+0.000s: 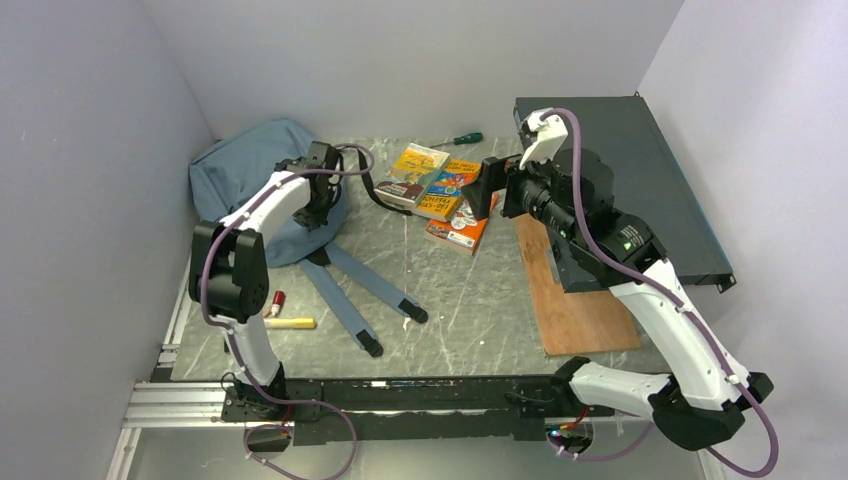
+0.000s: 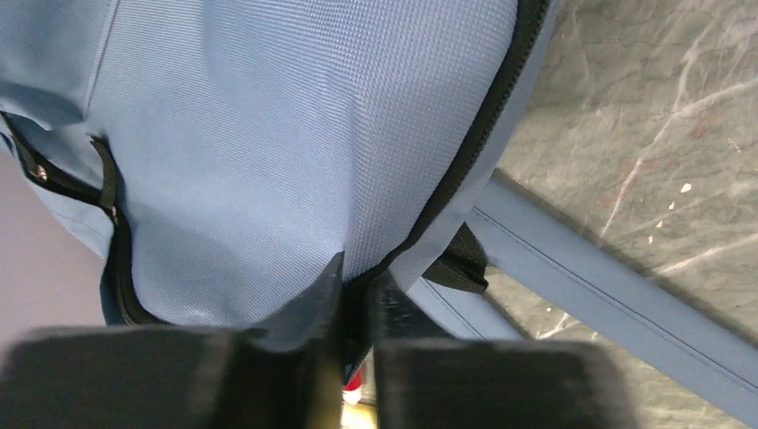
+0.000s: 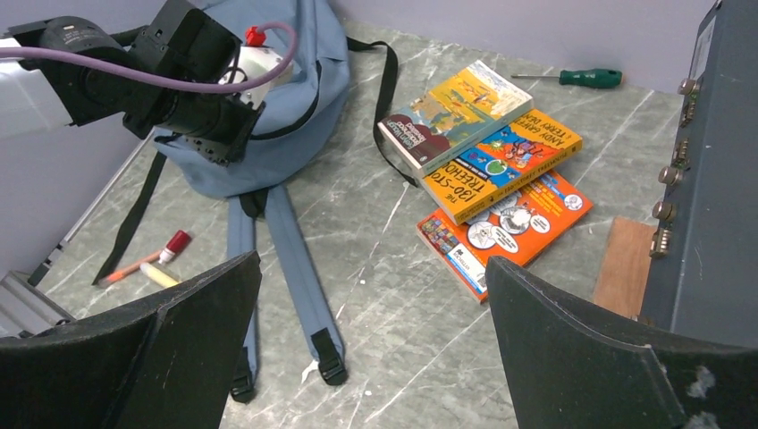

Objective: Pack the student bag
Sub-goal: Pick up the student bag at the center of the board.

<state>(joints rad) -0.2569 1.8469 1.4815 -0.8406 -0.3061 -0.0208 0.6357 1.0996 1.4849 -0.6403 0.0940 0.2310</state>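
Opening step. The student bag (image 1: 242, 160) lies at the far left of the worktop (image 1: 470, 300), and the left gripper (image 2: 356, 284) pinches its zippered edge. The right gripper (image 3: 372, 262), spread wide, hovers near the books (image 3: 487, 165). The next move likely calls for lifting that edge to part the opening.

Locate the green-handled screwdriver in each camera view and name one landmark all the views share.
Top external: screwdriver at the back, behind the books.
Left wrist: not in view.
Right wrist: screwdriver upper right, beyond the books.
Shared landmark: the student bag, seen in all three.
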